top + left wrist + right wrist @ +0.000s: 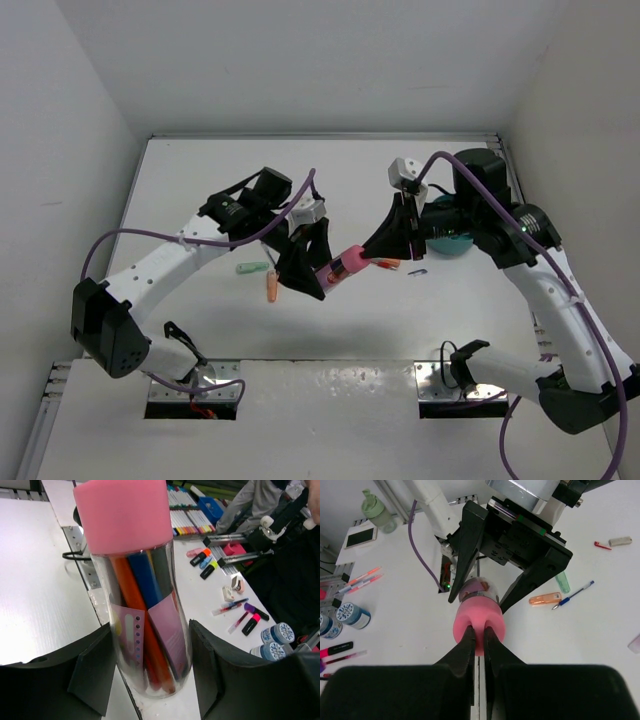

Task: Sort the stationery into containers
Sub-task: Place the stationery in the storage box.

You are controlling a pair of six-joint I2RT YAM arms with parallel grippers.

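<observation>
A clear tube (145, 630) with a soft pink cap (122, 515) holds an orange pen, a blue pen and lilac pieces. It hangs tilted above the table (200, 180). My left gripper (150, 670) is shut on the tube's lower body, one pad on each side. In the right wrist view my right gripper (479, 632) is shut on the pink cap (495, 622), denting it. In the top view the tube (345, 265) spans between the left gripper (312, 262) and the right gripper (368, 257). A teal cup (450, 243) sits behind the right gripper.
On the table lie a mint-green stub (562, 582), an orange stub (545, 599), a blue pen (572, 594), a red clip (601, 545) and a grey piece (620, 541). Beyond the table's edge are markers (252, 622) and paint pots (351, 615).
</observation>
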